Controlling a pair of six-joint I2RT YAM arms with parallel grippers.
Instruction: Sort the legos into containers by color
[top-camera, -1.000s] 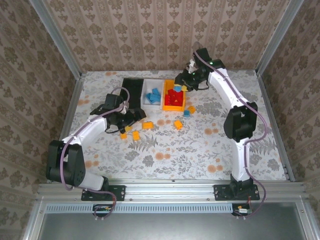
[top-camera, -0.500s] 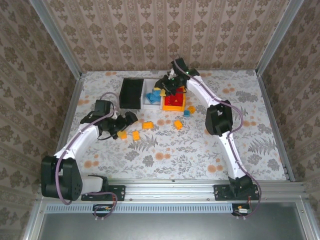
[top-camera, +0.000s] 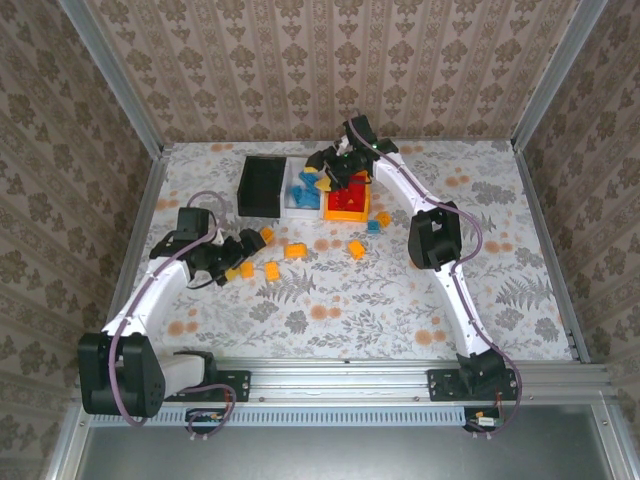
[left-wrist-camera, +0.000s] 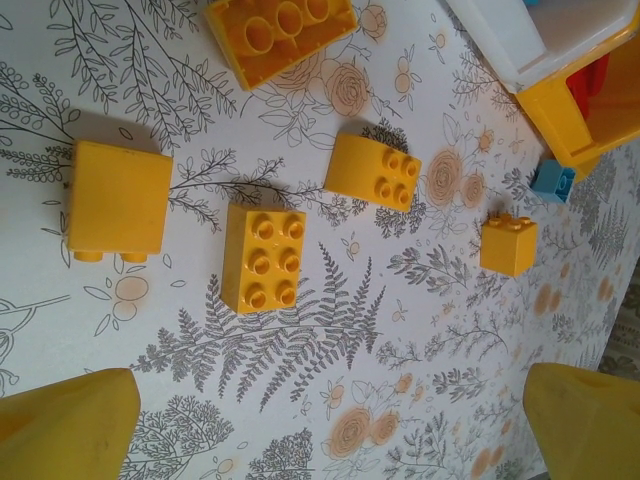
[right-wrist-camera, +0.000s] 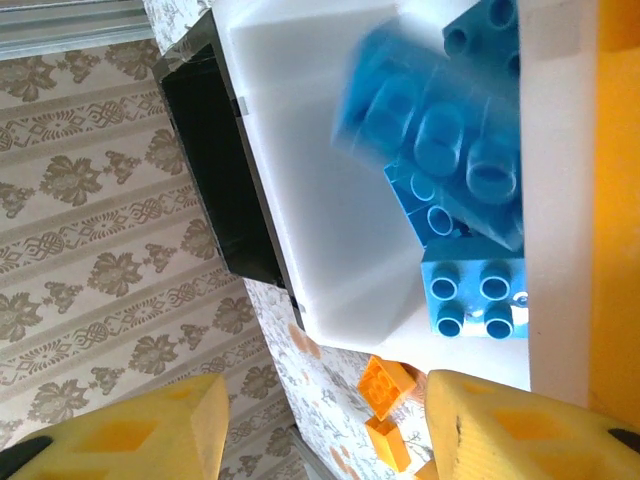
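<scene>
Floral-print bench (top-camera: 400, 290), wallpapered walls behind.

Containers, far side, in a row:
- black bin (top-camera: 262, 186)
- white bin (right-wrist-camera: 300, 200), holding blue legos (right-wrist-camera: 470, 290)
- orange-yellow bin (top-camera: 348, 212), holding red legos (top-camera: 347, 190)

Step in hand, judged: blue sorting on the right, yellow pickup on the left.

Right tool (right-wrist-camera: 325, 430): hangs over the white bin, arm stretched far forward. Fingers are spread, nothing pinched. One blurred blue brick (right-wrist-camera: 430, 120) beneath is likely moving.

Left tool (left-wrist-camera: 325, 430): spread, empty, low over loose yellow legos (left-wrist-camera: 372, 172), arm bent leftward.

Next move calls for straddling the six-stud yellow brick (left-wrist-camera: 264, 258), closing, then carrying it, presumably to the black bin.
</scene>
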